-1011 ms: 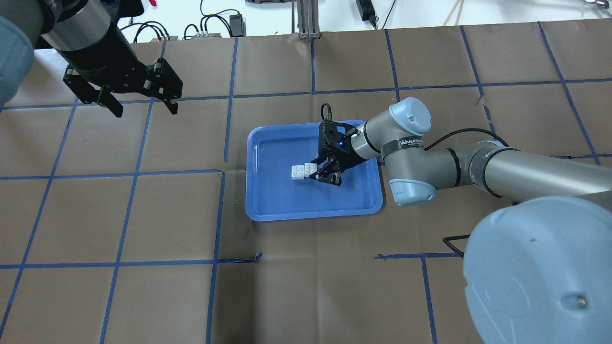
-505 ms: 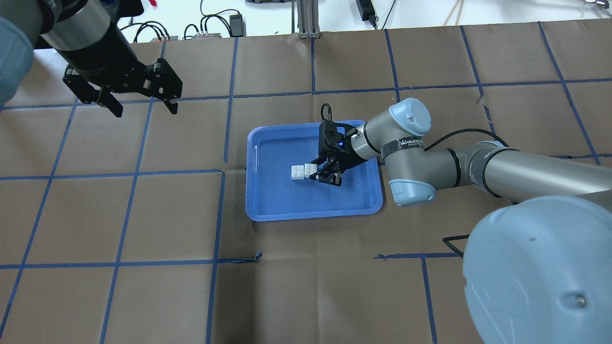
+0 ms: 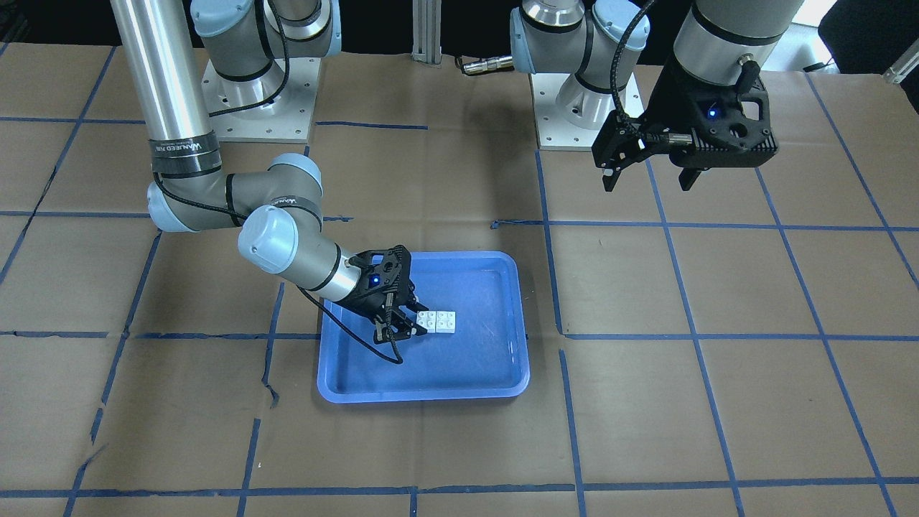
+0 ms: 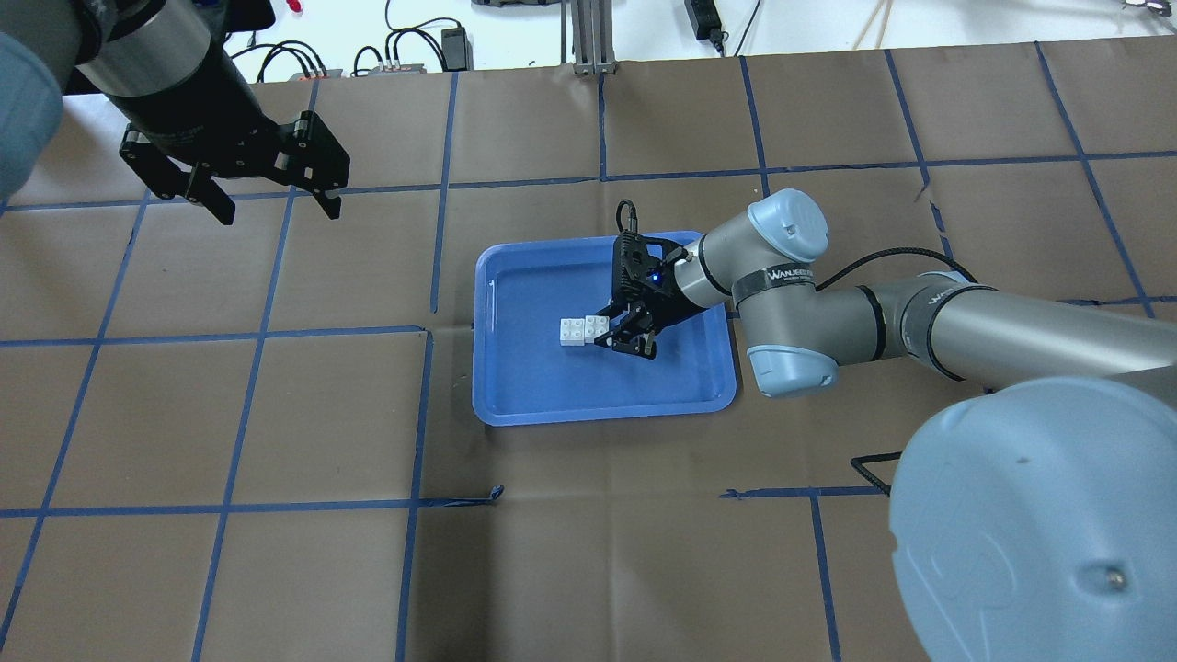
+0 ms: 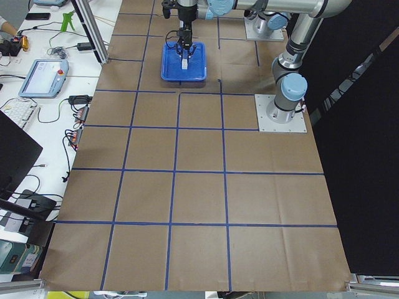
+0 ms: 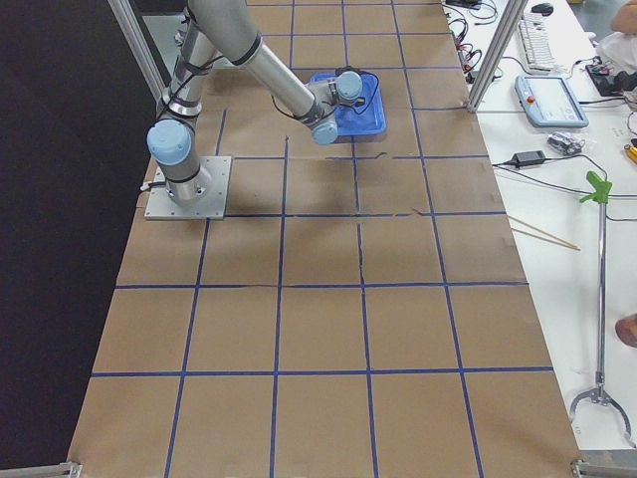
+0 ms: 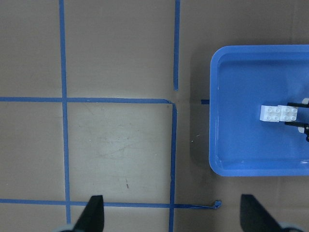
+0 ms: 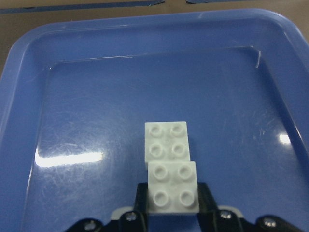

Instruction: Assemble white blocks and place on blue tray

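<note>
The two white blocks [image 4: 582, 329] are side by side and rest on the floor of the blue tray [image 4: 598, 414], near its middle. My right gripper [image 4: 609, 327] reaches low into the tray and is shut on the nearer block [image 8: 173, 188], with one finger [image 8: 141, 195] on each side of it. The blocks [image 3: 436, 322] and the tray's rim [image 3: 423, 393] also show in the front view, and the blocks show in the left wrist view [image 7: 278, 113]. My left gripper [image 4: 278, 211] is open and empty, high above the table at the far left, away from the tray.
The table is covered in brown paper with a grid of blue tape. Cables and power bricks [image 4: 405, 55] lie beyond the far edge. The right arm's wrist [image 4: 786, 294] hangs over the tray's right side. The arm bases [image 3: 589, 108] stand at the robot's edge.
</note>
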You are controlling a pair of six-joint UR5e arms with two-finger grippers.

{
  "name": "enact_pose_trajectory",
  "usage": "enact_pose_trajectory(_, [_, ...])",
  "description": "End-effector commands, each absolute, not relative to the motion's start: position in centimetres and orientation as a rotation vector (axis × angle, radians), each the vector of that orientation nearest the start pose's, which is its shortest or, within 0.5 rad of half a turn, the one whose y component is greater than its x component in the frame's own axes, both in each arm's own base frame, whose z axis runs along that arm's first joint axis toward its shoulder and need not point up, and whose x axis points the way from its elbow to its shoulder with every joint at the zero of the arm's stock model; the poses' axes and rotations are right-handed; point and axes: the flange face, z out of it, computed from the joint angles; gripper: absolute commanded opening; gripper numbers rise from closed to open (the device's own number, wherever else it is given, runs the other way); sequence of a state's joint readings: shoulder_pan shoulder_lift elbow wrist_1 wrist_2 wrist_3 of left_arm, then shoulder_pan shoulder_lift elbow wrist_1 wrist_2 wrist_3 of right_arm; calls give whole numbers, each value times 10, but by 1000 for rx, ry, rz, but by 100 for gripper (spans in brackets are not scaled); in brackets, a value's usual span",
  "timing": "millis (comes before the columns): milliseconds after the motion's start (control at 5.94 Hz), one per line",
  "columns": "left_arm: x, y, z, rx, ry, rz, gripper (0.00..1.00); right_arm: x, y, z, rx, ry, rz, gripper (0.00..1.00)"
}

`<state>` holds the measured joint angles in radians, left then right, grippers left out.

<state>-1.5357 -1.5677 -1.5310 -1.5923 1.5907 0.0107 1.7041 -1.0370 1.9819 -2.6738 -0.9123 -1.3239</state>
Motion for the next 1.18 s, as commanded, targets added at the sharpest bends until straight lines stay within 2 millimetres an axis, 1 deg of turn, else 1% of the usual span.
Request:
enact_pose_trajectory(0, [-114,-496,508,-39,3121,-35,99,266,-526,147,-1785,1896,-664,45])
enact_pose_trajectory(505, [-114,-496,508,-39,3121,-38,99,266,-526,142,-1781,1897,-657,48])
enact_pose_trajectory(674, [-114,-496,508,-39,3121,-38,99,267,-527,146,-1779,1900,-661,60])
enact_pose_trajectory(842, [-114,-496,508,-39,3121,-38,99,266,-529,149,-1759,1913,-665,100])
enact_pose_trajectory(1011, [-114,-496,508,-41,3121,-38,99,264,-542,175,-1767,1941,-711,100])
